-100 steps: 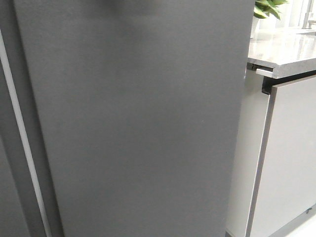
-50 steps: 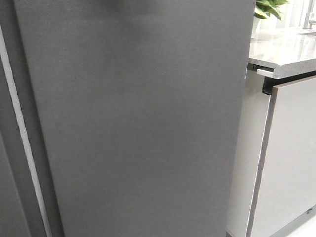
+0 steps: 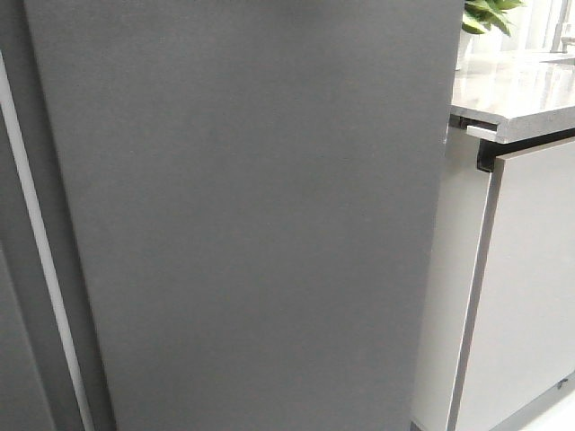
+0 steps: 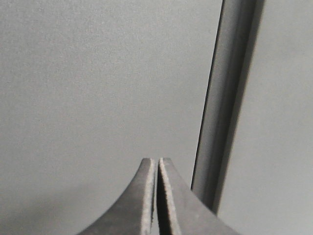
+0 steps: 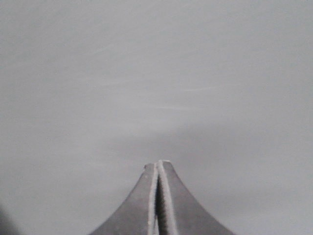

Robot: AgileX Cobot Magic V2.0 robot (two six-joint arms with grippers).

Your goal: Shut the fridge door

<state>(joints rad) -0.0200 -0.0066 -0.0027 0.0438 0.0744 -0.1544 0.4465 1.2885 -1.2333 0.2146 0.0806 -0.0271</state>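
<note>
My right tool (image 5: 158, 164) had its fingers pressed together, holding nothing, its tip pointed at a plain grey surface that filled the right wrist view; whether the tip touched that surface could not be told. My left tool (image 4: 157, 160) was likewise pinched shut and empty, aimed at a pale grey panel beside a dark vertical seam (image 4: 217, 112).

In the front view neither arm showed. The fridge door (image 3: 260, 224), a matte dark grey slab, filled most of the frame, its right edge standing just beside the pale cabinet side (image 3: 446, 296). Compared with a second earlier, the dim shadow across the upper part of the slab had faded, while the door's edges sat almost where they had been; the cabinet and counter (image 3: 517, 90) also stayed in place. I judged from this that the door's swing was nearly spent and the task close to done, though the narrow light strip (image 3: 36, 233) at the left gave no proof of a full seal. A plant (image 3: 490, 16) stood farthest off on the counter.
</note>
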